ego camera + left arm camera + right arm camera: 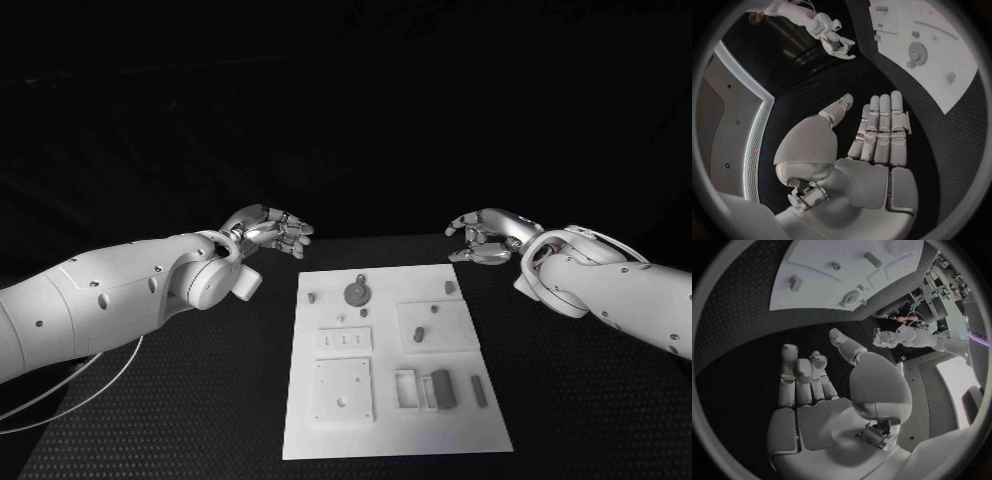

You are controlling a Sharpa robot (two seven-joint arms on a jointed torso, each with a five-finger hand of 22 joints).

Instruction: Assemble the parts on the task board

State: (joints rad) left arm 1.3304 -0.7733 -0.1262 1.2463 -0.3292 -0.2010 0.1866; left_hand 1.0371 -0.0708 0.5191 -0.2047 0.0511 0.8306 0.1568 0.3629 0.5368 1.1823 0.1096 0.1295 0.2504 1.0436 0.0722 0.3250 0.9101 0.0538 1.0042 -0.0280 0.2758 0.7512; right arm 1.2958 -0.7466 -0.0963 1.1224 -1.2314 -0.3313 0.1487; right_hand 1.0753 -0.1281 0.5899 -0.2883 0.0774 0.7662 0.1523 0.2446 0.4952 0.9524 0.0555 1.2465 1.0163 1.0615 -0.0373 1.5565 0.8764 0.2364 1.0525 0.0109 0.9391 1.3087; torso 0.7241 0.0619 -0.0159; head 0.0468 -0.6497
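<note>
Your white rectangular task board [382, 400] lies mid-desk [173, 420], small grey parts [356, 293] resting on it. Your left robot hand [268, 231] and right robot hand [488, 236] hover beyond its far corners (both released, grasping nothing).

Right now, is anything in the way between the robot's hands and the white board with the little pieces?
Nothing visible. The left hand and right hand are both empty beyond the task board's far corners, with bare black table between.

task board [378, 420]: white | parts [358, 293]: grey | table [188, 400]: black, fine woven texture | hands [271, 232]: silver
</note>
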